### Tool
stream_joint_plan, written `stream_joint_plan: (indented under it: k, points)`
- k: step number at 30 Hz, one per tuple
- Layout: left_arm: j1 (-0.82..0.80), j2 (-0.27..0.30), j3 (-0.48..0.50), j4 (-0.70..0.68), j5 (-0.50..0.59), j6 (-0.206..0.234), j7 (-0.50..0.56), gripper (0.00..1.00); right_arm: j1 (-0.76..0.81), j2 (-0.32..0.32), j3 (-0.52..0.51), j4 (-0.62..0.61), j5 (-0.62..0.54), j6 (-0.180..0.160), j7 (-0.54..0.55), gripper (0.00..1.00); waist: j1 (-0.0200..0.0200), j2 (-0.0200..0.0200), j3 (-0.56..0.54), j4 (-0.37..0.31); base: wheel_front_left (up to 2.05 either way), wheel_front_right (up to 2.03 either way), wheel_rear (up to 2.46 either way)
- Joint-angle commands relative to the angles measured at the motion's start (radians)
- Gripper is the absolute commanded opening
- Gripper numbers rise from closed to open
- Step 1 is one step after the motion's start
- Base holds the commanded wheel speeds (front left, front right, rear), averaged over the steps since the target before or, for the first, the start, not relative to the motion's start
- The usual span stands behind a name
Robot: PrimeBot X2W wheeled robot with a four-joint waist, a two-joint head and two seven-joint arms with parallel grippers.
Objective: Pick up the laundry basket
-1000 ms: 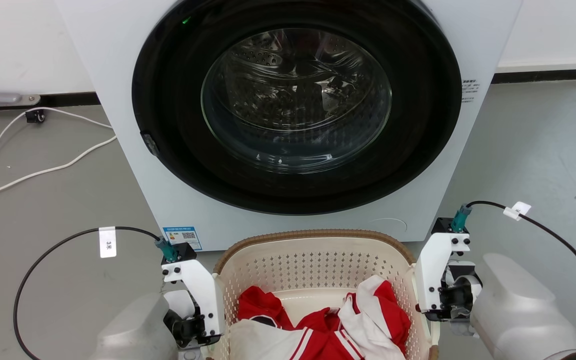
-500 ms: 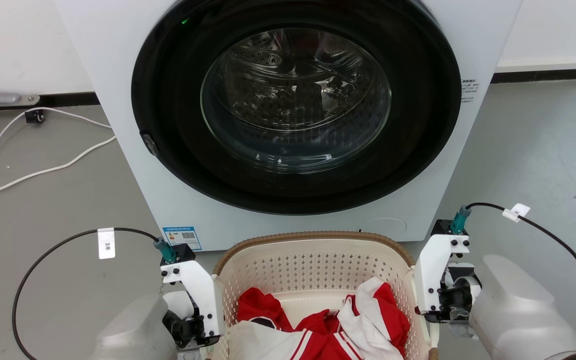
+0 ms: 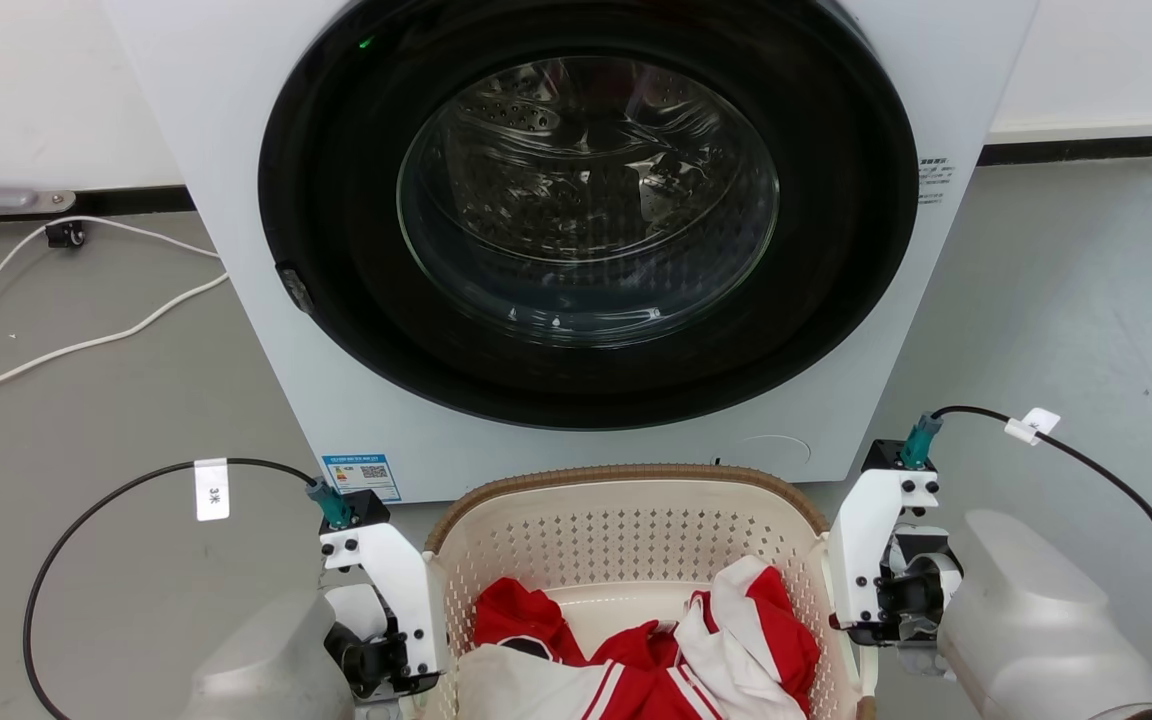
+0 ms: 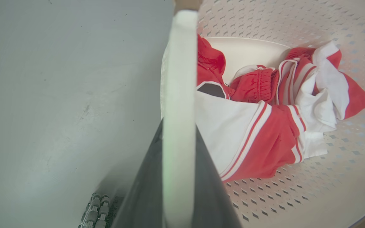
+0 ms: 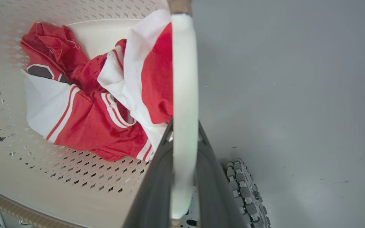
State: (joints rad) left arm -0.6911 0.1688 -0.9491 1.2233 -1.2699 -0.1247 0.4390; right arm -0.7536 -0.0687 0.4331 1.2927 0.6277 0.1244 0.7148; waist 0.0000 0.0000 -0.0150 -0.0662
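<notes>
Clenched left claw (image 4: 178, 126) and right claw (image 5: 185, 126) on white side handles (image 4: 179, 63).
Pinched each handle between two dark fingers (image 4: 147, 190); held cream perforated plastic laundry basket (image 3: 636, 530) with brown woven-look rim between the arms, red-and-white garments (image 3: 636, 670) inside, close before white front-loading washing machine (image 3: 576, 445) with round dark glass door, on grey floor (image 3: 1056, 300).

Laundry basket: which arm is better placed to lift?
Neither alone: left gripper is shut on its white handle, right gripper on the opposite handle, so the laundry basket wants both lifting together.
</notes>
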Motion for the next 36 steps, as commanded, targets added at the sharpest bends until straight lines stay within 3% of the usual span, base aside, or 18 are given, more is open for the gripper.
stream_joint_plan:
  k: [1, 36]
  points:
    - [-0.007, -0.021, -0.001, -0.009, -0.005, -0.011, -0.004, 0.00, 0.006, 0.025, -0.006, -0.008, 0.000, 0.012, 0.003, 0.00, 0.0000, 0.0000, 0.001, 0.000, 0.00, 0.00, 0.00]
    - [-0.010, -0.024, -0.023, 0.004, -0.035, -0.011, -0.015, 0.00, 0.019, 0.029, -0.072, -0.008, -0.050, 0.012, 0.019, 0.00, 0.0000, 0.0000, -0.001, 0.002, 0.00, 0.00, 0.00]
